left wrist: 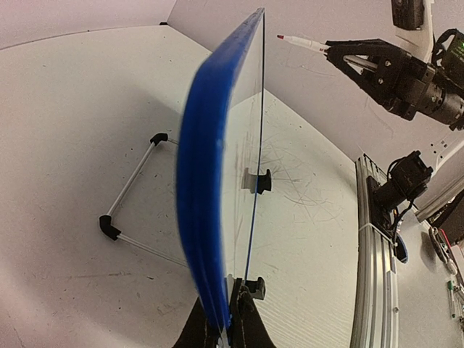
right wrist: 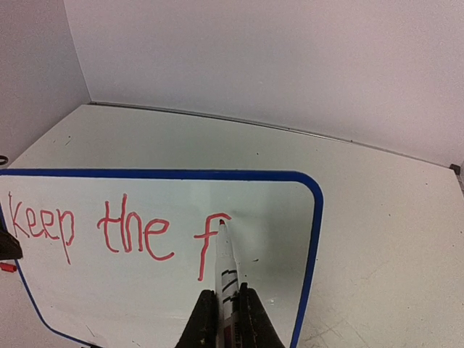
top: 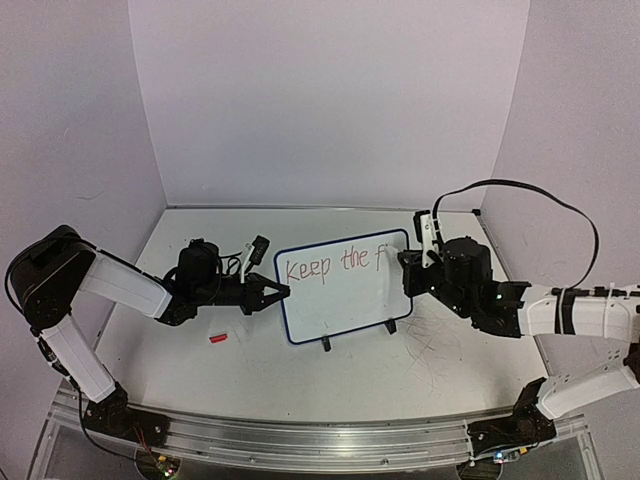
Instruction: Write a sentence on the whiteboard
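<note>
The whiteboard (top: 345,300) stands propped on its long edge about midway between the table's (top: 300,390) left and right edges, its face leaning back. Two black clip feet (top: 325,344) show under its lower rim. The sentence (top: 335,264) reads only "Keep the f" in thin red letters on one line; in the top view the strokes are faint.

The left pincer (top: 275,293) is pressed together on the board's left rim. From its own camera the fingers (left wrist: 243,322) are cut off by the picture's lower edge. The board (left wrist: 206,181) shows edge-on there as a blurred blue band, so no writing can be read. A thin white wire prop (left wrist: 130,196) with black elbows lies on the table behind it.

The right pincer (top: 412,265) pinches a white marker (right wrist: 226,261), whose red tip is held just off the board, in front of the "f" of the writing (right wrist: 109,228). Its fingers (right wrist: 254,319) hide the marker's lower barrel. The board's (right wrist: 145,290) left and bottom rims run out of that picture. In the top view the marker is hard to pick out against the pincer.

A small red thing (top: 217,339) lies toward the table's left edge, too small to name.
</note>
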